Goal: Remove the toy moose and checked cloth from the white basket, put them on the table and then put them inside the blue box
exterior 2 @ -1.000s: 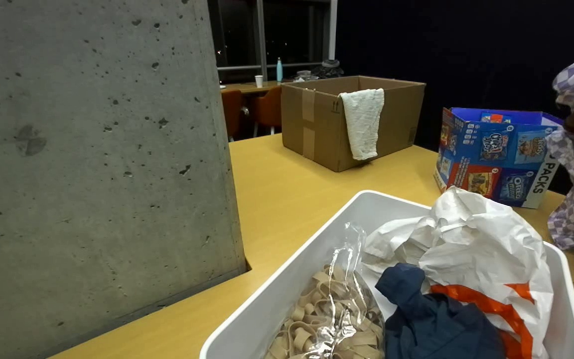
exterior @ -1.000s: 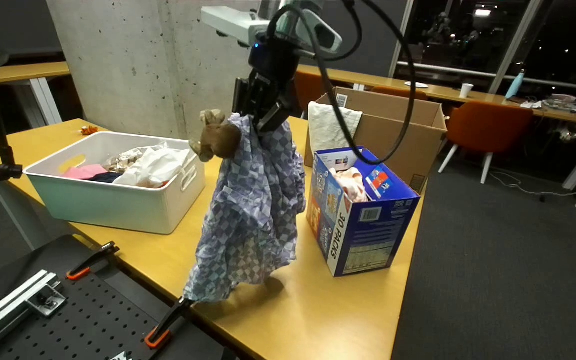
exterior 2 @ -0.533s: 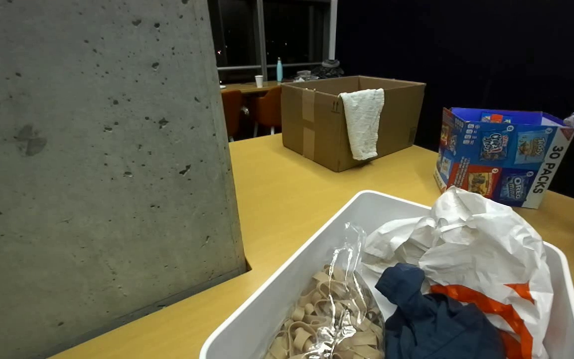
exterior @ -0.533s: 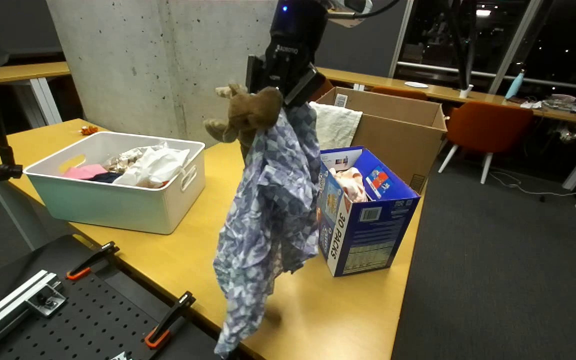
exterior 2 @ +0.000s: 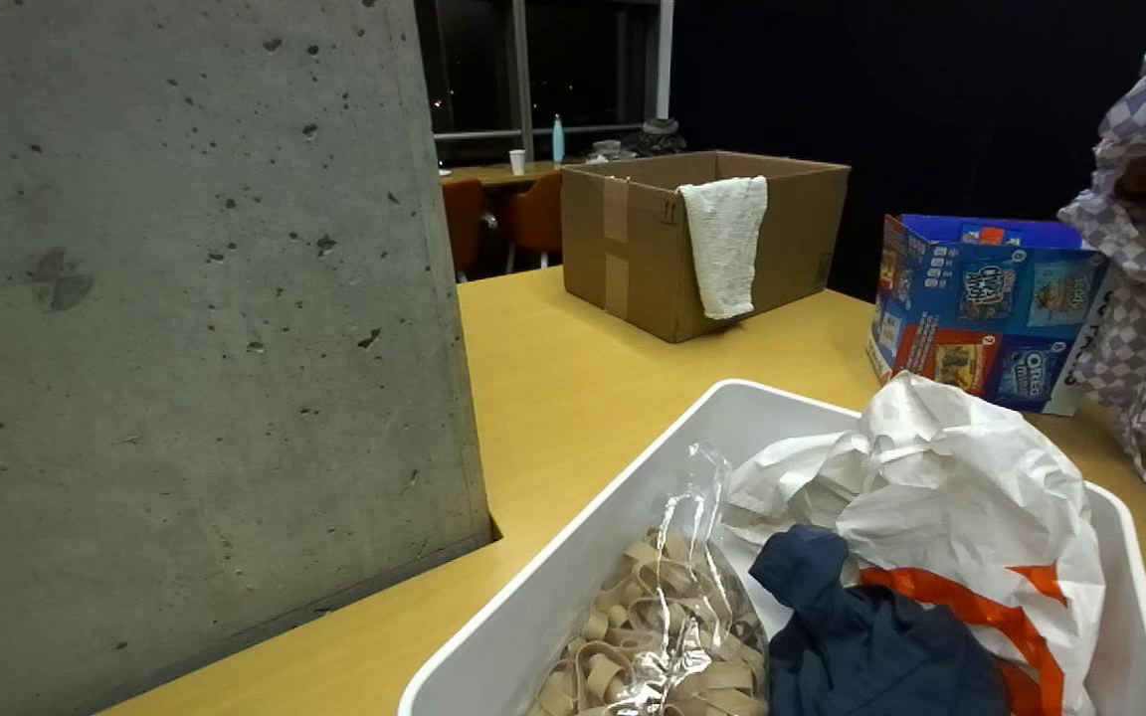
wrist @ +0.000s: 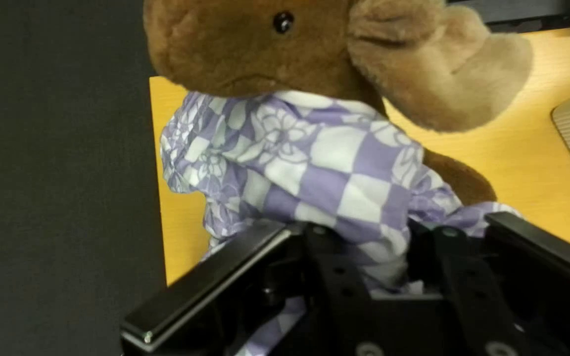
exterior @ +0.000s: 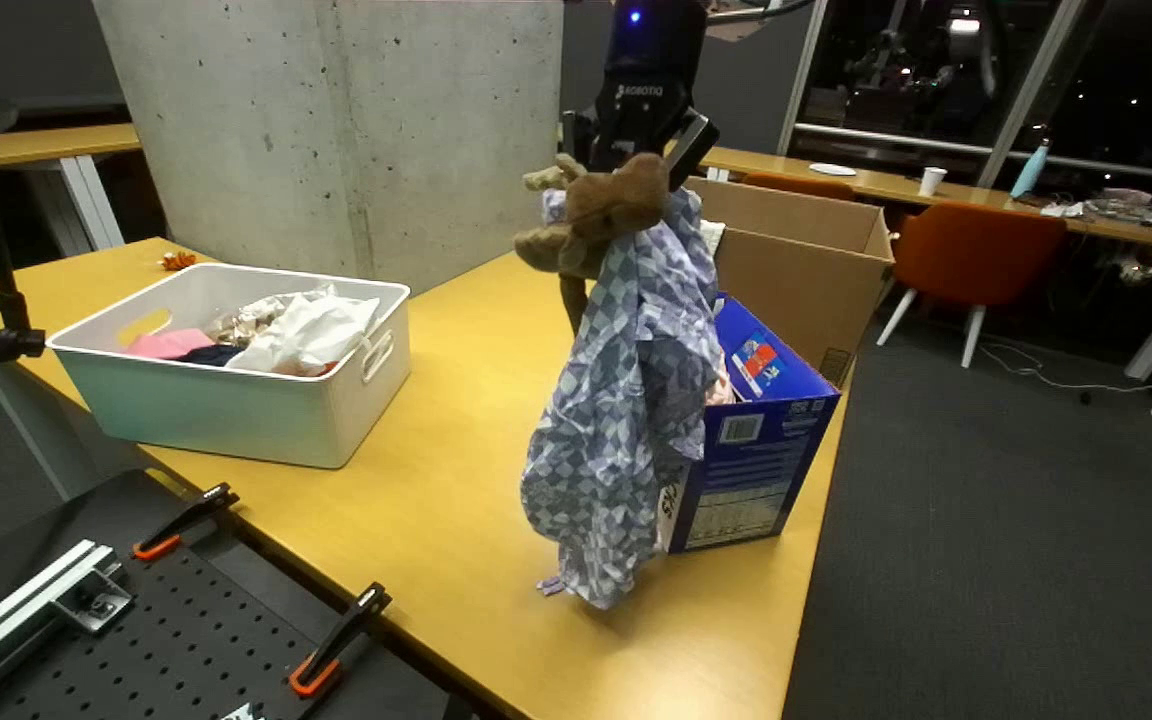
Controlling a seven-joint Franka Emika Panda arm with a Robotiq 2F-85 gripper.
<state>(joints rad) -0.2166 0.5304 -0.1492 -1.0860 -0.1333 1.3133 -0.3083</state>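
Observation:
My gripper (exterior: 633,155) is above the table (exterior: 456,500), left of the blue box (exterior: 761,460) in an exterior view. In the wrist view, its fingers (wrist: 381,237) are shut on the bunched checked cloth (wrist: 334,168). The cloth (exterior: 596,450) hangs down in front of the box's left side; I cannot tell if its lower end touches the table. The brown toy moose (exterior: 626,200) hangs wrapped in the cloth, its head (wrist: 314,44) sticking out; whether the fingers also pinch it is hidden. The white basket (exterior: 226,410) stands at left. The blue box also shows in an exterior view (exterior 2: 991,308).
The basket holds a white plastic bag (exterior 2: 971,477), dark cloth (exterior 2: 871,626) and a clear bag of beige strips (exterior 2: 663,626). A brown cardboard box (exterior: 786,270) stands behind the blue box. Pinkish fabric (exterior: 721,390) lies inside the blue box. A concrete pillar (exterior: 336,130) rises behind the table.
The gripper has moved right and up in an exterior view, carrying cloth and moose closer to the blue box. The cloth now covers the box's left side. The basket has not moved.

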